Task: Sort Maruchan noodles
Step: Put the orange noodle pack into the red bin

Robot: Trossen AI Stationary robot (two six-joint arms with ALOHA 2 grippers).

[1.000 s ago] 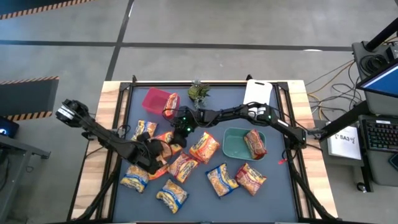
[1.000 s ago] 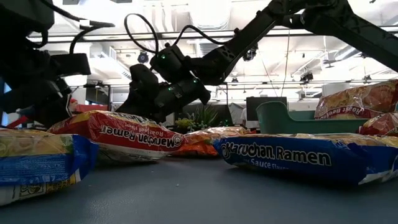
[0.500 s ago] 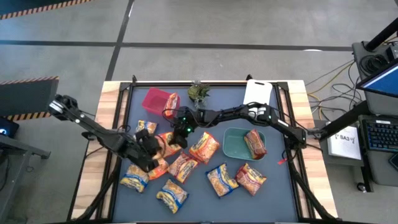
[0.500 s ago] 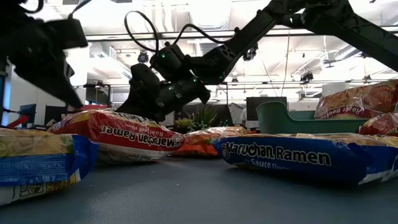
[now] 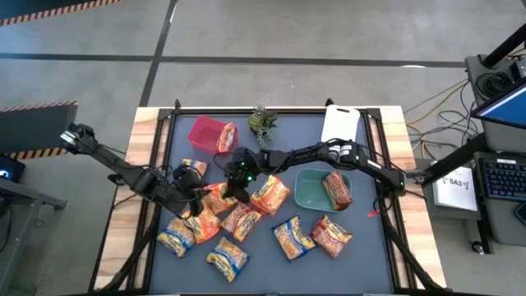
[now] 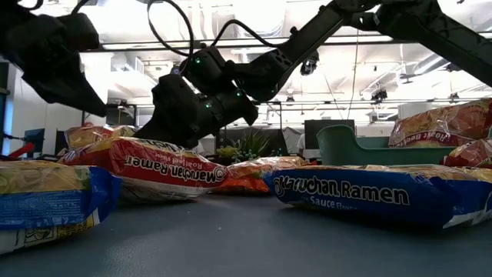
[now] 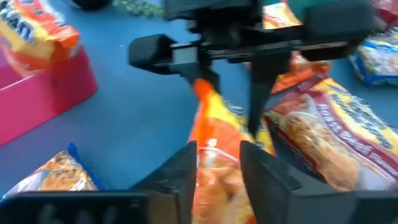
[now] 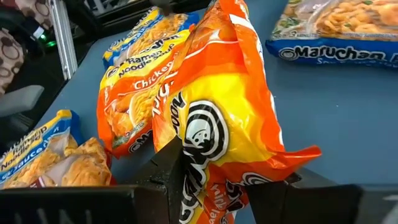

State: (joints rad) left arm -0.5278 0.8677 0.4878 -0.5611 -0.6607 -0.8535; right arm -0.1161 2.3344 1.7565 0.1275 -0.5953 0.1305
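A: Progress so far? One orange packet (image 5: 228, 136) stands in the pink bin (image 5: 205, 131), on the far side of the right pincer (image 5: 233, 191). A red one (image 5: 337, 189) lies in the green bin (image 5: 311, 188), out along the right arm. That is all that looks sorted.

B: And loose ones?
A: Most of them. About nine noodle packets (image 5: 293, 238) lie scattered on the desk (image 5: 378, 247), on the near side of both pincers, mixed by kind. My guess: early in the sort.

B: Pincers?
A: They meet over the middle of the pile. The right wrist view shows the right pincer clamped on an orange packet (image 8: 217, 118), fingers (image 8: 171, 165) on either side of its crumpled end. The left wrist view shows the left pincer (image 7: 219, 162) with the same orange packet (image 7: 214, 134) between its fingers and the right pincer biting it from the far end. Whether the left one presses or only brackets it, I cannot tell. It reads like a handover.

B: The packet itself?
A: Crinkly orange and yellow plastic with a black-and-white swirl mark, bent and tilted up off the desk. More orange packets (image 8: 134, 93) lie just beside the right pincer.
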